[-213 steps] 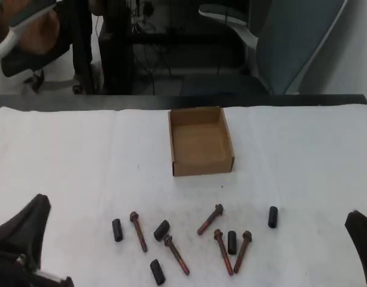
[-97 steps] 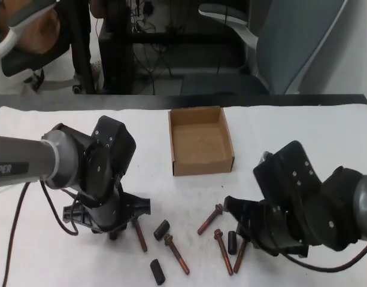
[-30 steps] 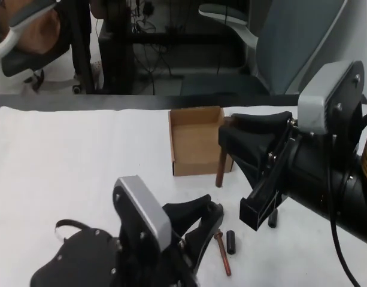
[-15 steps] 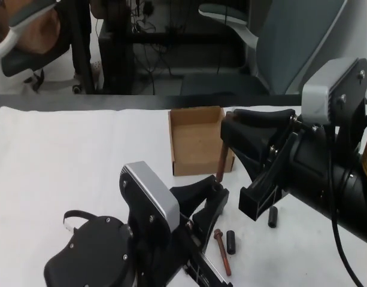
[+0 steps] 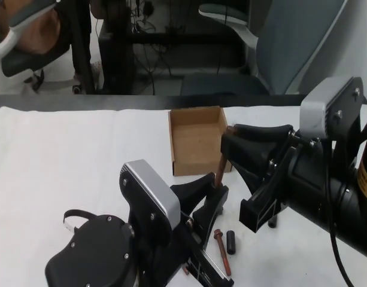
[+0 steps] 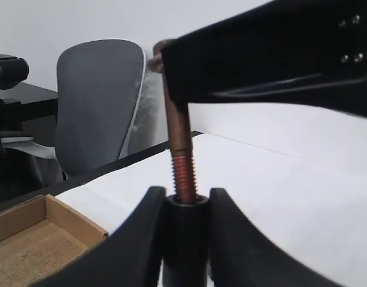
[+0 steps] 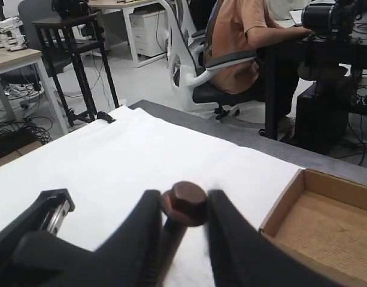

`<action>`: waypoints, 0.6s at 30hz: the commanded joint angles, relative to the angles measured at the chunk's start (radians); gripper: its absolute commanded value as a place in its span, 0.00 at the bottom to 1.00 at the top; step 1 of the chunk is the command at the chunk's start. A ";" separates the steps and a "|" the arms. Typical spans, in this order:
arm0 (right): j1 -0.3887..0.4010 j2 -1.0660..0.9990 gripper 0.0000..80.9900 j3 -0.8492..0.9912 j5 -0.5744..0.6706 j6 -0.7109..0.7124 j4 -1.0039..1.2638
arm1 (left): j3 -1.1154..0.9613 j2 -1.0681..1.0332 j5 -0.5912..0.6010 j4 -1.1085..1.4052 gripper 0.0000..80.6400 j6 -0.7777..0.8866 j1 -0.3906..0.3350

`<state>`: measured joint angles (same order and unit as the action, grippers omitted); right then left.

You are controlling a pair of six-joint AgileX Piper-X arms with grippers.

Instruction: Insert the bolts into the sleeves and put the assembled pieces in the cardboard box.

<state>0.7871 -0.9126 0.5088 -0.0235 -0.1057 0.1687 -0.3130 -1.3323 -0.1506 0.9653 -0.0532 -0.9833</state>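
High view: puts the left gripper (image 5: 214,190) low over the white cloth (image 5: 63,155), toward the cloth's near edge, with its fingers turned up and away toward the cardboard box (image 5: 198,164). Puts the right gripper (image 5: 228,139) higher, set in from the right side with its fingers turned leftward, level with the box's near right corner. Between the two, an upright bolt (image 5: 221,167), rust-brown, just in front of that corner of the box. From the left wrist view: left gripper's fingers (image 6: 141,239) pressed tight on either side of a black sleeve (image 6: 186,239), held upright; threaded tip of the bolt just inside the sleeve's top opening, with several red threads and the smooth shank above them outside it; upper shank covered by the right gripper's dark finger (image 6: 273,54). From the right wrist view: hexagonal head of the bolt seen end-on, with the right gripper's two fingers clamped on the bolt close to that head. Open-topped box behind the joined pieces, apart from them. Down on the cloth, just beside the left gripper: a loose bolt (image 5: 223,254) lying flat, a loose sleeve (image 5: 231,242) right next to it, and a second loose sleeve (image 5: 272,222) farther right, partly hidden behind the right gripper's base
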 commanded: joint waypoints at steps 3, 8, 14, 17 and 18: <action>0.002 0.003 0.01 0.000 0.045 -0.007 0.004 | -0.011 0.003 -0.005 0.037 0.02 0.002 -0.003; 0.002 0.003 0.66 0.000 0.065 -0.062 0.001 | -0.011 0.003 -0.008 0.069 0.02 0.002 -0.003; 0.007 0.019 0.80 0.000 0.046 -0.120 -0.002 | -0.011 0.003 -0.051 0.068 0.02 0.002 -0.001; 0.015 0.056 0.79 0.002 -0.016 -0.119 -0.006 | -0.011 0.003 -0.050 0.064 0.02 0.002 0.034; 0.014 0.071 0.79 0.007 -0.052 -0.125 -0.024 | -0.011 0.003 -0.050 0.065 0.02 0.002 0.051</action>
<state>0.7979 -0.8791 0.5064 -0.0191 -0.2192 0.1580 -0.3155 -1.3323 -0.1866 1.0026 -0.0532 -0.9609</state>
